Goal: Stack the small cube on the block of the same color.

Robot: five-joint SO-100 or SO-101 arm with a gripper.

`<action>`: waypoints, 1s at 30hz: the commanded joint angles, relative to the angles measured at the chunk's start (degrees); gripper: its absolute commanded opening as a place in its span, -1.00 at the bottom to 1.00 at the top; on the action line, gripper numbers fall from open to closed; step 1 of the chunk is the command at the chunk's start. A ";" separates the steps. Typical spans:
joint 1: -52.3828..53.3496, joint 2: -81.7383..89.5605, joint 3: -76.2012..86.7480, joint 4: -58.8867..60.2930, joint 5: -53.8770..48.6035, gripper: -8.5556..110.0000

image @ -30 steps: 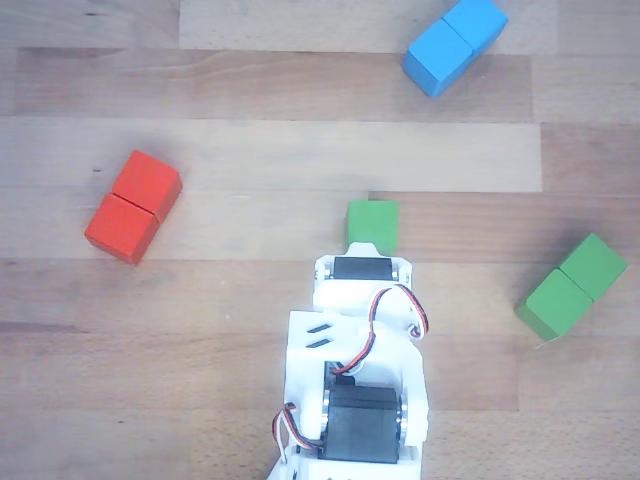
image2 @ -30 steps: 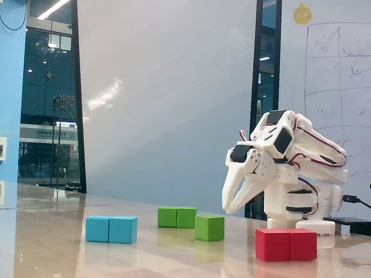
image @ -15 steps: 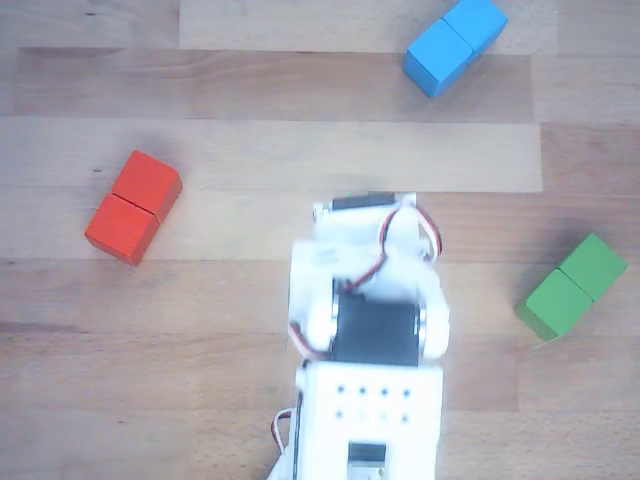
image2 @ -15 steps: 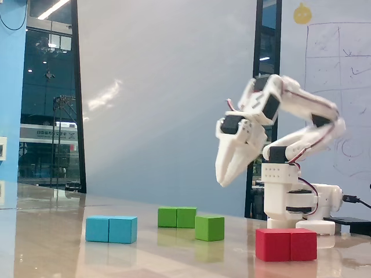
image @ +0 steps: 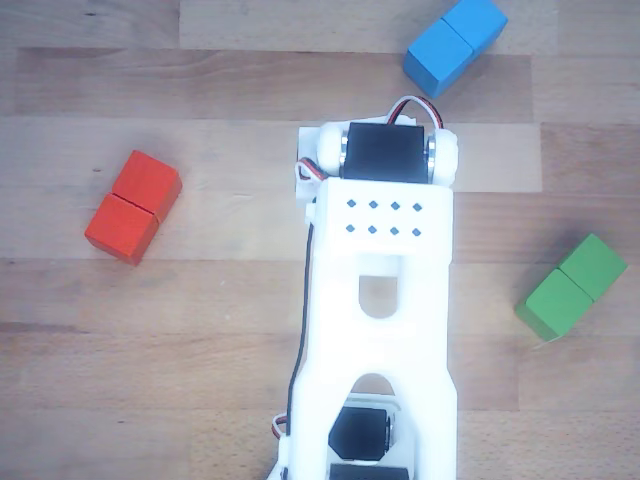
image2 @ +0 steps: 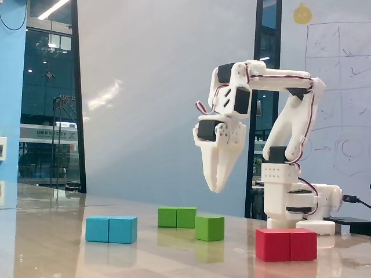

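The gripper (image2: 217,186) hangs high in the air in the fixed view, pointing down at the table (image2: 58,231). Its two fingers sit close together at the tips, with only a thin dark line between them. Nothing is held in them. So the jaws look closed and empty.

Below the gripper, and a little toward the camera, sits the small cube (image2: 209,227). It is green and rests flat on the table. To its left in this view, and farther back, lies the green block (image2: 177,217) with a line across its middle. The two stand well apart, with bare table between them.

The job has not really begun, I think. The small cube is not on the green block yet. It still has to be picked up, lifted, and set down on top.

Farther out are a blue block (image2: 111,229) on the left and a red block (image2: 286,244) on the right.

The other view looks straight down. It shows the white arm (image: 380,300) from above, and how the blocks are spread out: the red block (image: 133,206) to the left, the blue block (image: 455,44) at the top, the green block (image: 571,286) to the right. But the small cube cannot be seen there, and neither can the jaws. Only the fixed view shows those, and how high the gripper is.
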State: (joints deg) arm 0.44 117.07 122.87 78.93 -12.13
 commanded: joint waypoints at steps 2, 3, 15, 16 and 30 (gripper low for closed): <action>2.46 -2.64 -5.71 1.32 -0.09 -0.85; 3.08 -3.16 -5.80 1.32 -0.09 -0.85; 4.22 -5.19 -5.71 -2.81 -0.09 -0.85; 4.22 -5.19 -5.71 -2.81 -0.09 -0.85; 4.04 -5.10 -5.63 -2.72 6.33 -0.85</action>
State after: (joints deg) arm 4.66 111.62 122.70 76.99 -6.42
